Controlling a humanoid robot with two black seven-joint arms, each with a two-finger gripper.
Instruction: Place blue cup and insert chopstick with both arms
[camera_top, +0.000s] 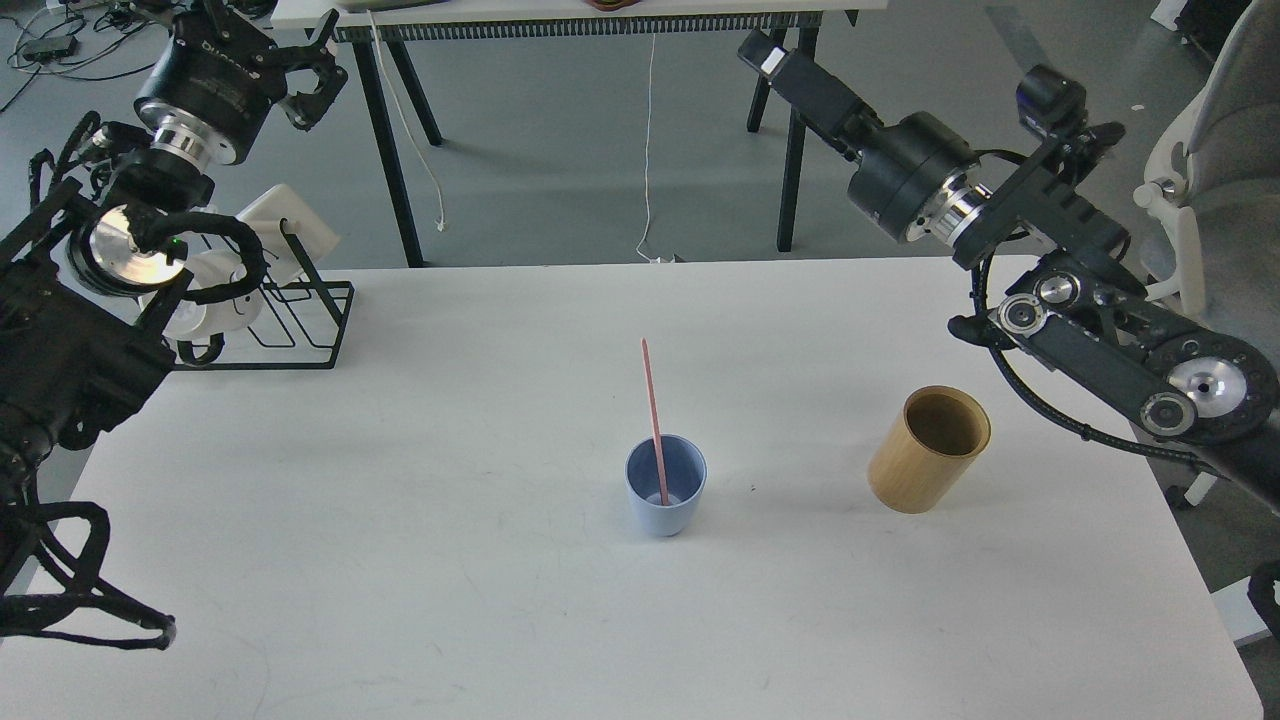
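Note:
The blue cup (666, 490) stands upright near the middle of the white table (400, 480). The pink chopstick (651, 400) stands in it, leaning a little to the left, with its upper half above the rim. My right gripper (762, 53) is raised high, up and to the right of the cup, beyond the table's back edge, and holds nothing. Its fingers look dark and cannot be told apart. My left gripper (318, 62) is up at the far left above the rack, with its fingers spread and empty.
A tan wooden cylinder (930, 450) stands open-topped to the right of the cup. A black wire rack (300, 325) with white mugs (285, 232) sits at the back left. A second table's legs (795, 130) are behind, and a chair (1215, 160) is at the right.

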